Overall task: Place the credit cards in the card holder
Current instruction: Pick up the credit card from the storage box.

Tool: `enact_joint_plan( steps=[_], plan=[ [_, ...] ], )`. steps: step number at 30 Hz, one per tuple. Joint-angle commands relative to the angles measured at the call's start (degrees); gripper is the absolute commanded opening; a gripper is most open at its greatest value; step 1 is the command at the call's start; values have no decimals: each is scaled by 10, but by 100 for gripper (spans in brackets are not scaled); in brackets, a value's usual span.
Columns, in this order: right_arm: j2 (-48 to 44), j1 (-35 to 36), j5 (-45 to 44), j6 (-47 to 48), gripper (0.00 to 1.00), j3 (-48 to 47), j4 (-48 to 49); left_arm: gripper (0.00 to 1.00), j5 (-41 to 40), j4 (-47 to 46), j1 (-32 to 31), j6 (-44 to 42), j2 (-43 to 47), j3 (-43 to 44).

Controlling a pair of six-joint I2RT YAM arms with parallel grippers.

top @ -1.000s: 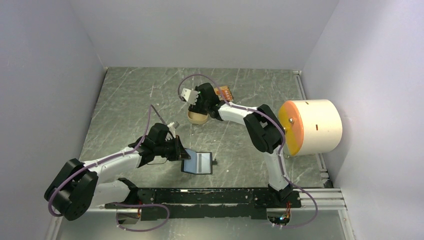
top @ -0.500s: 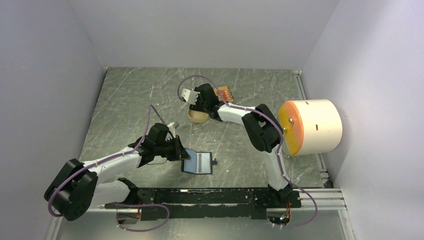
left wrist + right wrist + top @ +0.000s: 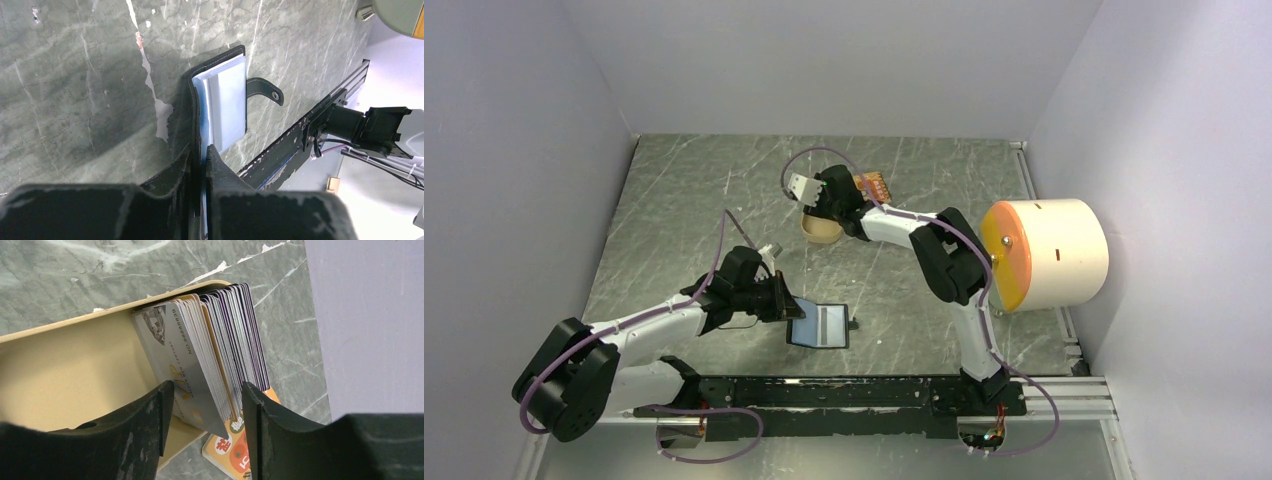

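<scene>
Between the fingers of my right pincer (image 3: 207, 388) stands a stack of cards (image 3: 220, 335), set on edge in the tin (image 3: 65, 370). The jaws are about half apart and straddle the near part of the stack. A grey card (image 3: 167, 355) at the front sits just beside one finger, and the purple-edged ones at the back run past the other. Whether either pad presses the stack, I cannot tell. An orange card (image 3: 235, 452) with print lies flat on the tabletop (image 3: 674, 200), partly hidden by the tin's rim below the stack. From above, I see tin and pincer toward the far edge, about midway across.

My left pincer (image 3: 199, 149) is narrow, pinched on one wall of the holder (image 3: 819, 326), which is open. Its blue lining (image 3: 200, 107) shows along the gripped edge, with a pale sheet (image 3: 227, 97) flat against it; card or pocket, I can't say. The snap tab (image 3: 264, 90) sticks out sideways from the holder's far side. The holder is close to the near edge, around the middle, well apart from the tin. A white drum (image 3: 1054, 255) with an orange face sits at the right edge.
</scene>
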State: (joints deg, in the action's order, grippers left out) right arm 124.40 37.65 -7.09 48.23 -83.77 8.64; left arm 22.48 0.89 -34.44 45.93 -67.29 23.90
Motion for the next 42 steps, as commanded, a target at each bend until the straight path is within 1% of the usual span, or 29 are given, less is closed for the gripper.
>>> enact_joint_plan(
  steps=[1,7,12,13,16,17,23,27,28,29,31,34,37,40,42],
  plan=[
    [-29,-9,-2,-3,54,-26,16,10,18,-17,3,6,7,-7],
    [-34,-10,4,-7,50,-31,8,11,20,-23,3,7,5,-8],
    [-41,-10,9,-10,43,-32,-9,11,21,-29,2,11,1,-6],
    [-44,-10,15,-14,40,-32,-19,11,22,-31,2,13,1,-7],
    [-58,-10,41,-33,22,-34,-58,10,23,-32,3,14,-2,-7],
    [-65,-10,51,-39,19,-29,-63,10,21,-31,3,14,-2,-6],
    [-94,-10,63,-55,16,-6,-73,10,23,-33,3,18,0,-7],
    [-98,-10,74,-56,2,-5,-102,10,17,-30,3,22,9,-10],
    [-102,-10,80,-60,0,-5,-109,10,10,-27,3,24,12,-10],
    [-107,-9,85,-68,0,-4,-116,10,1,-24,3,27,14,-11],
    [-127,-10,101,-94,0,4,-126,10,-10,-25,3,41,12,-14],
    [-169,-10,127,-145,0,26,-129,9,10,-74,3,70,9,-31],
    [-217,-10,148,-204,0,47,-140,9,13,-116,3,101,2,-46],
    [-263,-10,144,-292,0,74,-141,9,19,-151,3,118,-14,-47],
    [-301,-10,141,-373,0,115,-120,9,19,-167,3,133,-24,-43]
  ],
)
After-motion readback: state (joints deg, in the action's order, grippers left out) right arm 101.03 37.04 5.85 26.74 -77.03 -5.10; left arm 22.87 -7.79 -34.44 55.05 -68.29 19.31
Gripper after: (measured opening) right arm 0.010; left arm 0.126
